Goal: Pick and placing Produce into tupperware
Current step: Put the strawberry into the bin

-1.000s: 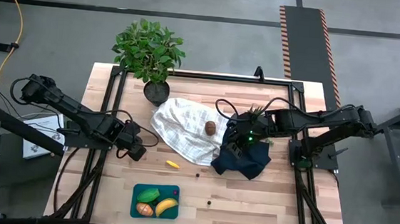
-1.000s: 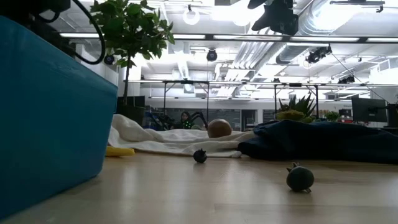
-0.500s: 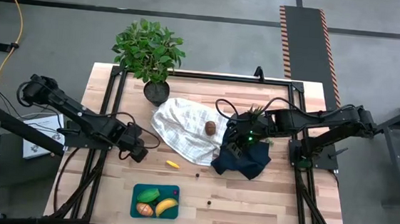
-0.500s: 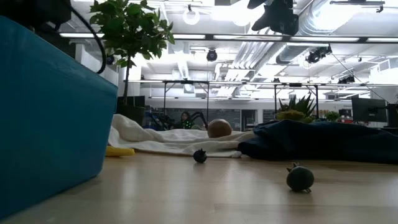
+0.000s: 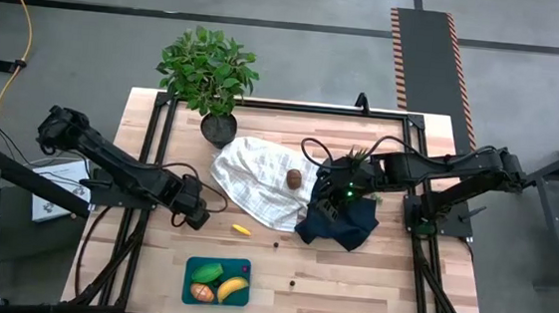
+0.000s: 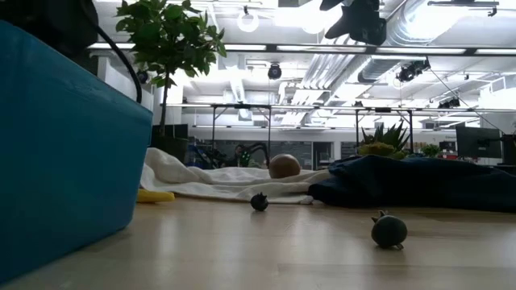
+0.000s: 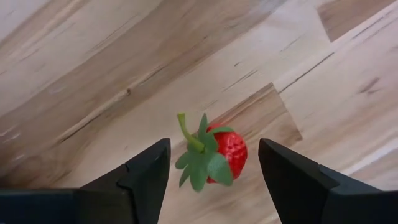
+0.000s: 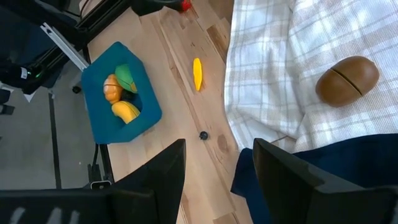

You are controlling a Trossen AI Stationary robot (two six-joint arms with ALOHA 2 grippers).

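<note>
Closest to me the teal tupperware (image 5: 188,269) is sitting at the front edge of the table (image 5: 369,284), smooth plastic with rounded corners, and it's already holding the yellow banana (image 5: 233,290), the green pear-shaped piece (image 5: 206,272) and the orange piece (image 5: 201,292), so I'm guessing the job is partway through. A bit past it two tiny dark round bits (image 5: 292,284) (image 5: 275,243) and a small yellow piece (image 5: 241,229) are lying loose on the bare wood. Off to that side the left gripper (image 5: 198,217) is hanging low over a little red strawberry (image 7: 225,154) with a floppy green leaf top. Its jaws are standing apart on either side of the berry, not pinching it yet, which looks to me like lining up for a grab. Further back the brown kiwi-like ball (image 5: 296,179), with a seam across it, is resting on a crumpled white checked cloth (image 5: 257,185). The right gripper (image 5: 324,195) is waiting over the rumpled navy cloth (image 5: 344,227), fingers apart and carrying nothing. The leafy potted plant (image 5: 207,71) is sitting at the far edge.
</note>
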